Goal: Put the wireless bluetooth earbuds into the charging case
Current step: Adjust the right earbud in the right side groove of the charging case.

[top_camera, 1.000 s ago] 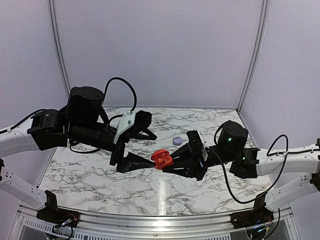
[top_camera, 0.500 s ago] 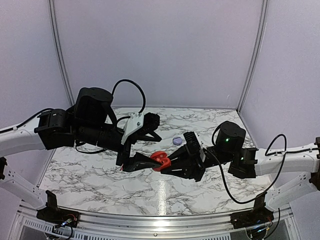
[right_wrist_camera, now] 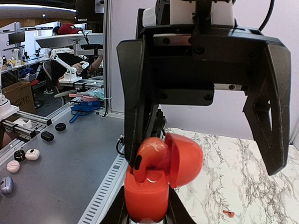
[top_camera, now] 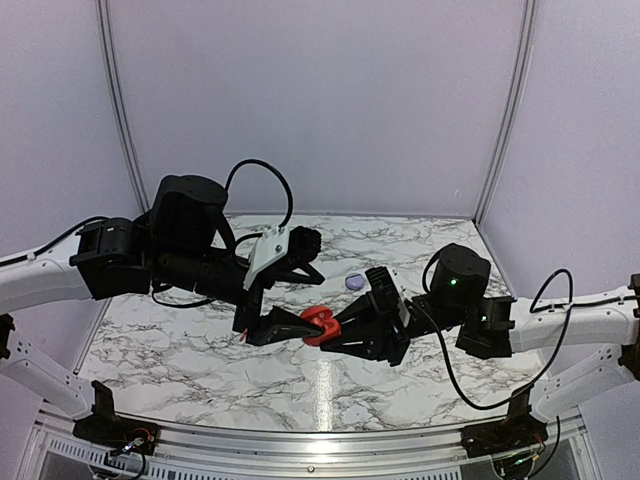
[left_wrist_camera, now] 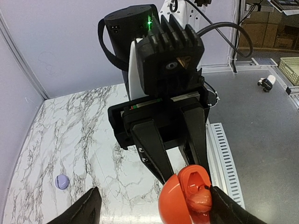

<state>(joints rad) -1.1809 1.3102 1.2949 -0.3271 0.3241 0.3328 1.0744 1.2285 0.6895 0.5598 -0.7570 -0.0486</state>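
Above mid-table [top_camera: 200, 345], at 9 o'clock from centre, the left arm reaches in. Its left gripper [top_camera: 313, 300] has fingers spread wide apart, straddling the charging case [top_camera: 318, 325] w/o clamping it. A loose earbud [right_wrist_camera: 228, 213], tiny and red, lies on the marble below, approx 9 o'clock from the case in the top view. The case is held in the air, lid hinged open. One red earbud [right_wrist_camera: 149, 155] sits in the lower half, stem down, just beside the left gripper's finger at 9 o'clock in the right wrist view. From 3 o'clock the right gripper [top_camera: 335, 328] is clamped tight on the case base. A small purple disc [top_camera: 353, 282] rests on the table at 1 o'clock from the case, well apart.
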